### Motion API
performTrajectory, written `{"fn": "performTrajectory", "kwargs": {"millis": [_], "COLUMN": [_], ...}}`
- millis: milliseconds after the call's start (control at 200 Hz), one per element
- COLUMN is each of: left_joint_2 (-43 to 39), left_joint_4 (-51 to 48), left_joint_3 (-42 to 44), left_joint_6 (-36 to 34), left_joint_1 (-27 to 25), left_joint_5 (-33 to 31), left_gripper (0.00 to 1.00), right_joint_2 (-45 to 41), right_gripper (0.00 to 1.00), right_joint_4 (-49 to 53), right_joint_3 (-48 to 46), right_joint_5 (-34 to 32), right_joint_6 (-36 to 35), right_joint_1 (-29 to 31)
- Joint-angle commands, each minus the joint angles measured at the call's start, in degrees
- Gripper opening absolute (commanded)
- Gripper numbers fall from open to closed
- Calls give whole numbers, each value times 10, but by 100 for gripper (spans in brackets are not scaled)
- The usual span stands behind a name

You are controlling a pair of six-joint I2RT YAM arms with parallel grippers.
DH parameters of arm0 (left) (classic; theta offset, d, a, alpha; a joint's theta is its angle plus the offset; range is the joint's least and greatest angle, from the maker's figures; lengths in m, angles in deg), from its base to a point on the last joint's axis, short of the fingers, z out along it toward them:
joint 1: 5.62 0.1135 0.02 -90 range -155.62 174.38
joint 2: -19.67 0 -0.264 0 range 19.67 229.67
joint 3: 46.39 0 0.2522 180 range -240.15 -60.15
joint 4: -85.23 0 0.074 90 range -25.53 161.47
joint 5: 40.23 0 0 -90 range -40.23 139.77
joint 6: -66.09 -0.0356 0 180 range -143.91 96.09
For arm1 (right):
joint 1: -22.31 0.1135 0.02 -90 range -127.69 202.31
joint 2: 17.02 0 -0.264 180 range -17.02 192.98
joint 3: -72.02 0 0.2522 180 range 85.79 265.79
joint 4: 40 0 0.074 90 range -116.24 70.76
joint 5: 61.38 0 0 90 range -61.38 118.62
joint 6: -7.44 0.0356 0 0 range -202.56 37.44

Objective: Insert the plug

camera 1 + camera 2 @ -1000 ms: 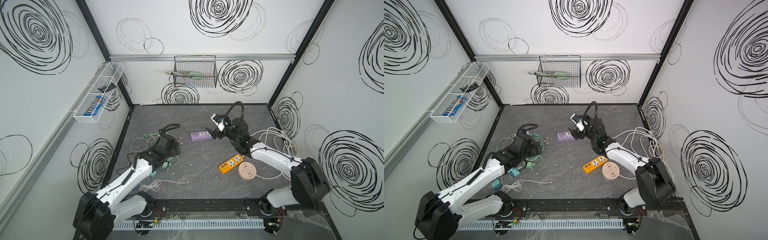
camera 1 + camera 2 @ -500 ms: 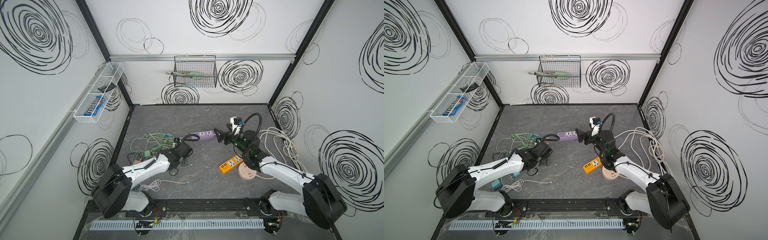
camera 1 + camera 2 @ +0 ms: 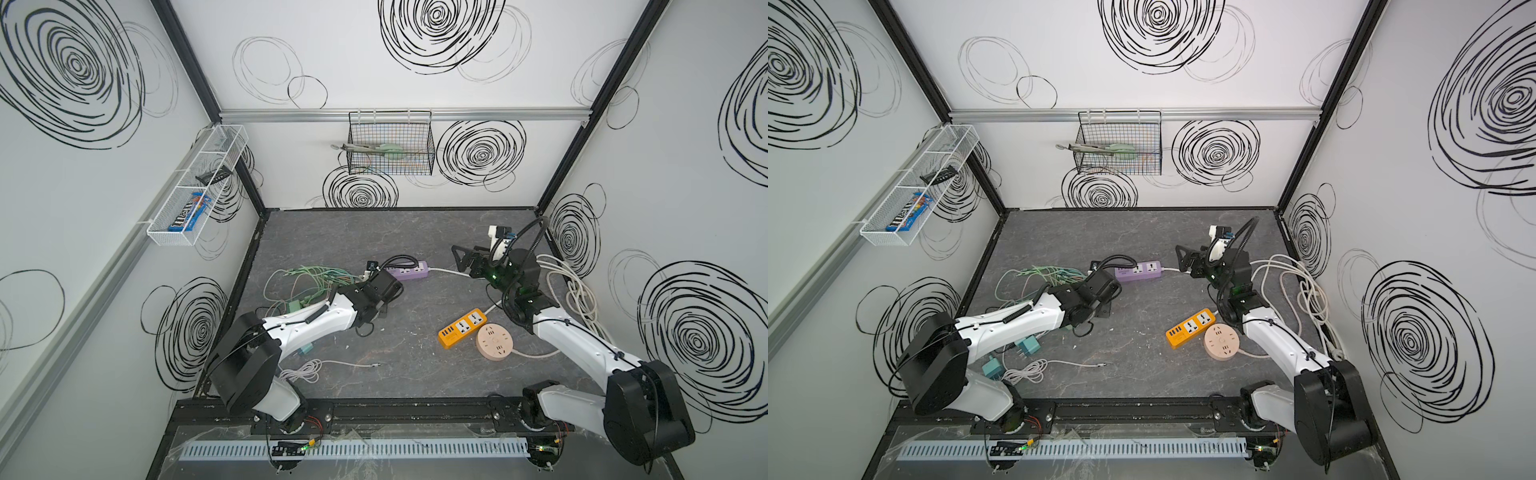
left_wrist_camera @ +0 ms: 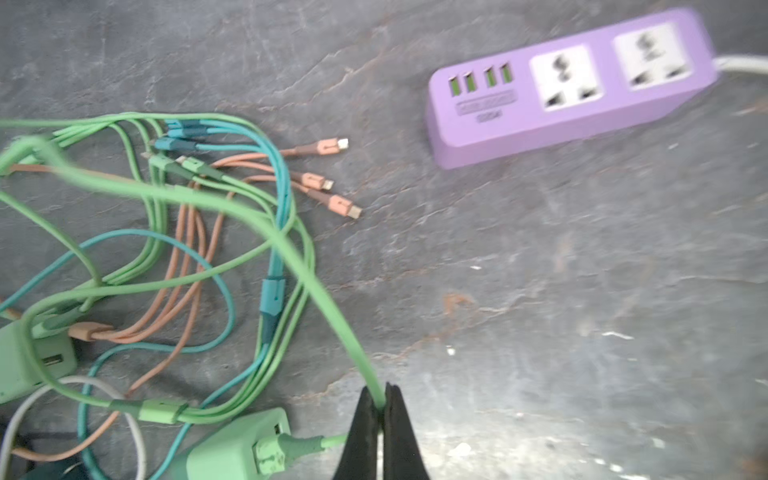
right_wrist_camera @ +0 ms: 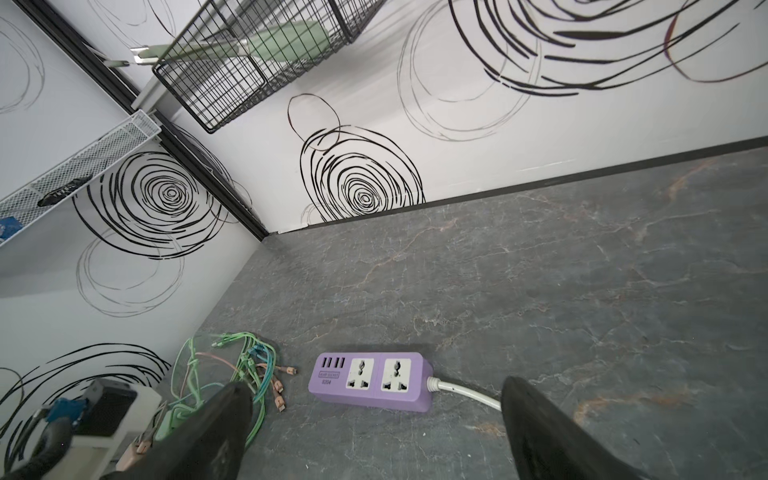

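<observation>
- Left wrist view: the left gripper (image 4: 382, 409) is seen closed on a green cable (image 4: 316, 291) (pinched between the black tips). The cable's connector is seated in a green charger plug (image 4: 237, 453), which lies on the worktop (image 4: 540, 332) just beside the gripper. The purple power strip (image 4: 569, 87) lies well apart.
- Right wrist view: the right gripper (image 5: 376, 388) is held wide open above the worktop. The purple strip is framed between its fingers, with a white cord (image 5: 465, 392) at one end.
- In both top views, the purple strip is found between the two arms. An orange power strip (image 3: 462, 327) and a round beige socket (image 3: 494, 341) lie near the right arm.
</observation>
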State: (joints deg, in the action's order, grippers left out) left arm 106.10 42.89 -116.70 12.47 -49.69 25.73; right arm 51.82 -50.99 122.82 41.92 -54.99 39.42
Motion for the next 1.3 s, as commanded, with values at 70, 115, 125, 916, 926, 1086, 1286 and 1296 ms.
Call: {"fn": "performTrajectory", "kwargs": {"millis": [70,115,125,916,926,1086,1286,1296], "left_joint_2": [-22,-26,-27,-73,-74,-80,-34,-32], "left_joint_4": [-3,5,8,100,97,111,206,211], "left_joint_3": [-69,-73,-74,1,-2,-24,45,48], "left_joint_6": [2,7,8,48,49,83,147,149], "left_joint_1": [-15,-10,-8,115,110,39,76,79], "left_joint_5": [58,84,89,233,231,250,387,389], "left_gripper": [0,0,0,0,0,0,0,0], "right_joint_2": [30,38,39,112,111,77,47,47], "right_gripper": [97,97,97,97,97,97,98,98], "right_joint_4": [32,32,32,115,115,102,77,78], "right_joint_3": [39,42,42,87,87,60,22,22], "right_joint_5": [62,74,77,62,59,42,97,100], "right_joint_6": [-27,-36,-39,-147,-145,-109,-147,-150], "right_joint_1": [-1,-2,-2,80,79,36,8,9]}}
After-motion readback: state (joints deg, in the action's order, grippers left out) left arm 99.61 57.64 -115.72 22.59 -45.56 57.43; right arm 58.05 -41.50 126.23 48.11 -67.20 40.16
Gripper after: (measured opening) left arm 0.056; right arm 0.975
